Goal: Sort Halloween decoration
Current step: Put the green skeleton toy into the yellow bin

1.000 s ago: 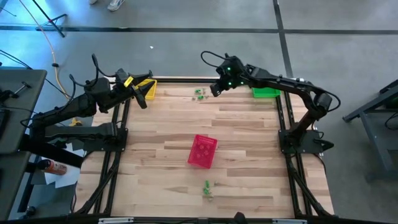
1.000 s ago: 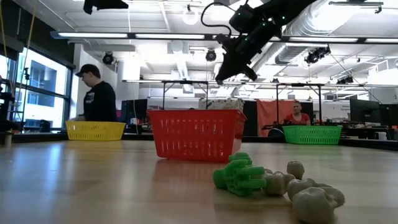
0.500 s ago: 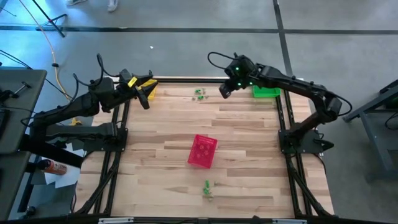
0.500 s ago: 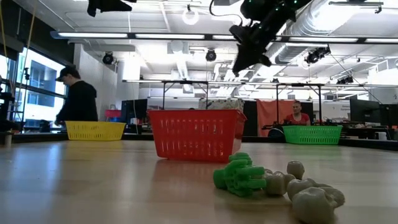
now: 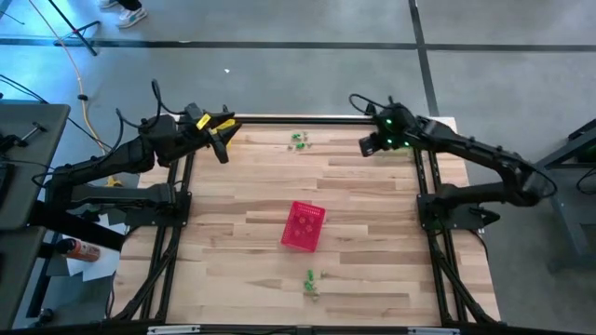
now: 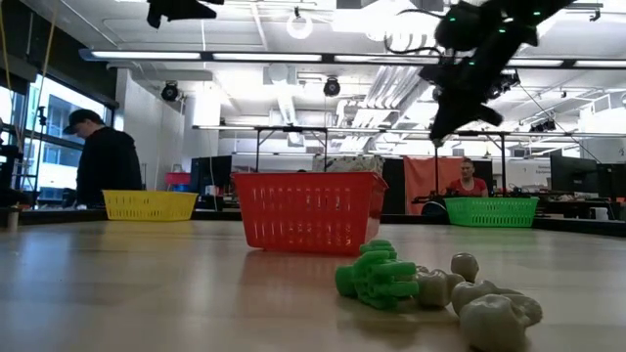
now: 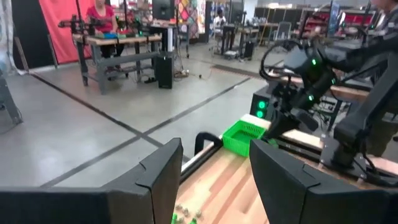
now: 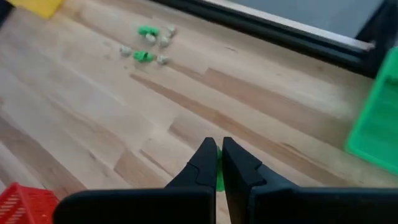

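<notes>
A cluster of small green and pale trinkets [image 5: 299, 140] lies on the table by its far edge, and a second cluster [image 5: 310, 282] lies near the front. My right gripper [image 5: 365, 146] hangs above the far right part of the table, between the far cluster and the green basket [image 8: 376, 118]. It is shut on a tiny green trinket [image 8: 217, 177]. My left gripper [image 5: 222, 147] is at the far left corner by the yellow basket [image 6: 149, 204]. It is open and points level across the table, with nothing between its fingers [image 7: 161, 180]. My right gripper pinches the green trinket between its two fingertips [image 8: 205, 158]; only a thin green sliver [image 8: 217, 180] shows in the slit between them. The fingers slant down toward the table. The trinket is lifted clear of the wood.
A red mesh basket [image 5: 304, 225] stands in the middle of the table. Bare wood lies between it and the far cluster [image 8: 148, 43]. A black frame rail [image 8: 280, 31] runs along the far edge. A person stands behind the table at the left [image 6: 98, 161], and another sits beyond it [image 6: 468, 181].
My right gripper has swung from beside the far trinket cluster toward the table's right edge and the green basket. It stayed shut and tipped further downward. The person behind the yellow basket has walked left.
</notes>
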Available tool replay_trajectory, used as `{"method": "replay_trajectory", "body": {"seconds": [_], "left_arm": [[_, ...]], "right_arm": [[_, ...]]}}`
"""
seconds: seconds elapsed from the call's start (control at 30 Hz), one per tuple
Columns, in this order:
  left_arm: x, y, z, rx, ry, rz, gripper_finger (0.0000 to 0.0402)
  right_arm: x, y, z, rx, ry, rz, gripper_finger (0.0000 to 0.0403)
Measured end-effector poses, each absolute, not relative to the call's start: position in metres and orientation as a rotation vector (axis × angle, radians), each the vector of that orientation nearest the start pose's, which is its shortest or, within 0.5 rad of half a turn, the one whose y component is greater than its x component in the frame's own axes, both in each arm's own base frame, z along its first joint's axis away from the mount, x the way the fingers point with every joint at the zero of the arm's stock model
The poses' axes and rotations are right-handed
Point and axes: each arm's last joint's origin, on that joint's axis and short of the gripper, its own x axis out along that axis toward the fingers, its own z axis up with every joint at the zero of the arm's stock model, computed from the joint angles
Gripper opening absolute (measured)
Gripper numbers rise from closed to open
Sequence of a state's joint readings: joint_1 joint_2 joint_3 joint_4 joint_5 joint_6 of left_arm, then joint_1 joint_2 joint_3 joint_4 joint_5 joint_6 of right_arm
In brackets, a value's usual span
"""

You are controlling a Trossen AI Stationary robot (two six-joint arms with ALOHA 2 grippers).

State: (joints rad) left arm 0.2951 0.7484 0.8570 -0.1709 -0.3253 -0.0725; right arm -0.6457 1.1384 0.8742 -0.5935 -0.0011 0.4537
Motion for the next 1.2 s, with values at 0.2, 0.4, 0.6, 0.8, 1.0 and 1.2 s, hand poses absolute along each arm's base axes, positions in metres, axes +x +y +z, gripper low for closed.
{"method": "replay_trajectory", "body": {"seconds": [0.2, 0.4, 0.6, 0.8, 1.0, 1.2], "left_arm": [[0.149, 0.055, 0.366, -0.066, 0.012, 0.623, 0.0176], [0.149, 0.055, 0.367, -0.069, 0.005, 0.624, 0.0176], [0.149, 0.055, 0.368, -0.082, -0.007, 0.625, 0.0176], [0.149, 0.055, 0.368, -0.082, -0.007, 0.625, 0.0176], [0.149, 0.055, 0.367, -0.082, -0.006, 0.625, 0.0176], [0.149, 0.055, 0.367, -0.074, -0.003, 0.625, 0.0176]], "right_arm": [[0.159, -0.135, 0.269, 0.699, 0.606, -0.837, 0.0000], [0.158, -0.138, 0.273, 0.678, 0.598, -0.820, 0.0000], [0.157, -0.138, 0.272, 0.674, 0.600, -0.832, 0.0000], [0.158, -0.138, 0.273, 0.667, 0.603, -0.830, 0.0000], [0.156, -0.139, 0.273, 0.663, 0.597, -0.869, 0.0000], [0.154, -0.143, 0.272, 0.672, 0.593, -0.890, 0.0000]]}}
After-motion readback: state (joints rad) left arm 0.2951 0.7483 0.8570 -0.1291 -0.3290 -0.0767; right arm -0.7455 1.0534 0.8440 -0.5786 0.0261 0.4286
